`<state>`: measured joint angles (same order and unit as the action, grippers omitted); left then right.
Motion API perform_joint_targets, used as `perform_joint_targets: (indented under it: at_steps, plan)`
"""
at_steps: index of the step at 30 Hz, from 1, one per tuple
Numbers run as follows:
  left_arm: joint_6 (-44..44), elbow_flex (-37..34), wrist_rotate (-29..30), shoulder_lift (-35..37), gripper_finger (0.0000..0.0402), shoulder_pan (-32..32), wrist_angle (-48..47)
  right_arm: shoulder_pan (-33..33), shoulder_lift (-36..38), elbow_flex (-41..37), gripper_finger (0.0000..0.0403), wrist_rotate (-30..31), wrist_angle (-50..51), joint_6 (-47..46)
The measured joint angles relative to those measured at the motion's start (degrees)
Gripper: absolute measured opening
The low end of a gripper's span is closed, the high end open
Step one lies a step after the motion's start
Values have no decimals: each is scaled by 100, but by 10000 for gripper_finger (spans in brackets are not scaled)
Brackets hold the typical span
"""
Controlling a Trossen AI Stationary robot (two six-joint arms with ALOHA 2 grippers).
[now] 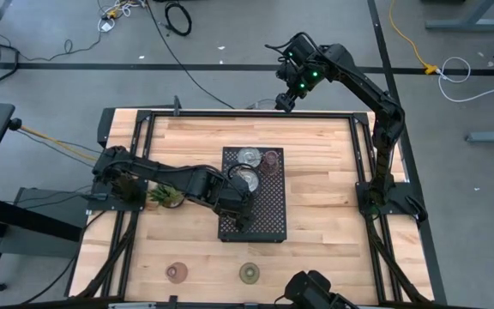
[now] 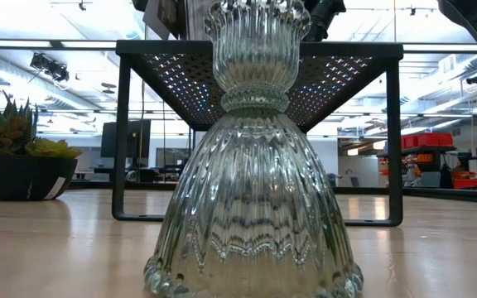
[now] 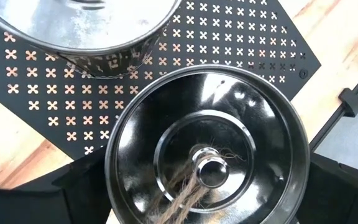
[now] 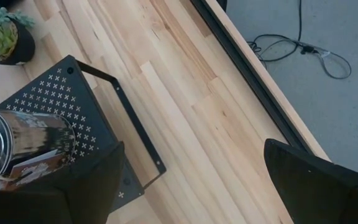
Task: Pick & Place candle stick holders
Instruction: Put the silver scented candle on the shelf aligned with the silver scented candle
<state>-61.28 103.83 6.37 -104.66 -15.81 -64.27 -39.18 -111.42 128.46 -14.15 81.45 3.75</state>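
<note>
Silver cup point(image 3: 207, 149) sits directly under the spread left gripper point(image 1: 240, 204) on the black tray point(image 1: 268, 215); right gripper point(image 1: 286, 101), also spread, hovers apart.

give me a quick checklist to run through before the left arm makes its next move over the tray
1. Left gripper over the black tray: ok, it hangs above the tray's front-left part.
2. Silver cup between the left fingers: ok, it sits centred in the left wrist view, on the tray. Whether the fingers touch it: cannot tell.
3. Neighbouring silver cup clear of it: ok, a strip of tray shows between the two.
4. Right gripper out of the way: ok, open, up beyond the table's far edge.
5. Pink glass holder and olive-green glass holder placed on the tray: not ok, both lie on the wood near the front edge.
</note>
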Motion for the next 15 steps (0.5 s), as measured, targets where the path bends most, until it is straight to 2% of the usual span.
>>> perform_joint_targets:
  at_steps: [15]
  plan:
    - [26,-6,-28,-4,399,26,-4,2,0,0,382,0,0,23]
